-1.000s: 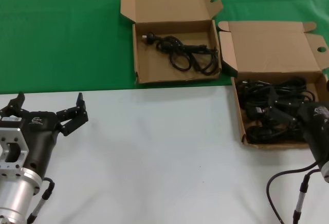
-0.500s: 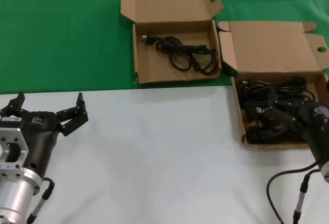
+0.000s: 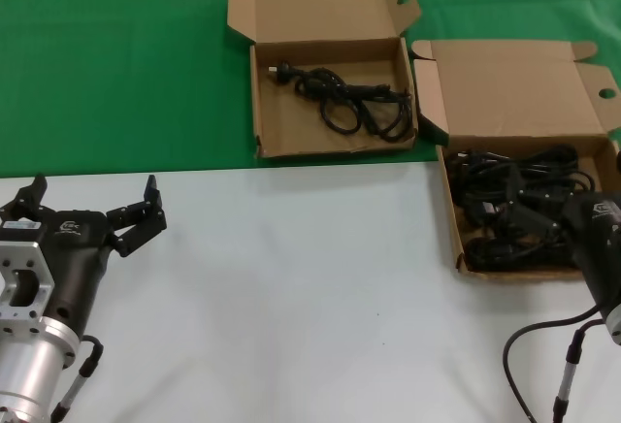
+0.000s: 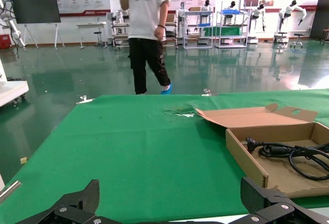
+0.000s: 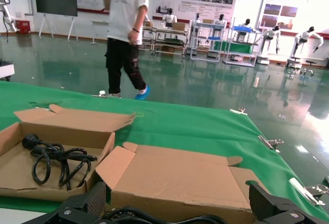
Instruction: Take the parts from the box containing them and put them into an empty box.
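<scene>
Right gripper (image 3: 505, 217) at 3 o'clock over the cable-filled deep box (image 3: 505, 83), fingers released. Left gripper (image 3: 94, 195) parked at 8 o'clock, fingers spread. Looks like both are waiting; next, reach for the cable (image 3: 344, 103) in the shallow box (image 3: 291, 127) at 12 o'clock.

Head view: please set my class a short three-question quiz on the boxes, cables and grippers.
1. True or false: the far box is empty.
2. Which gripper is above the full box? A) left B) right
3. Fill in: the left gripper hovers, open, over the ___ part of the table.

Key: 1) False, as it holds a cable. 2) B, the right gripper. 3) White.
</scene>
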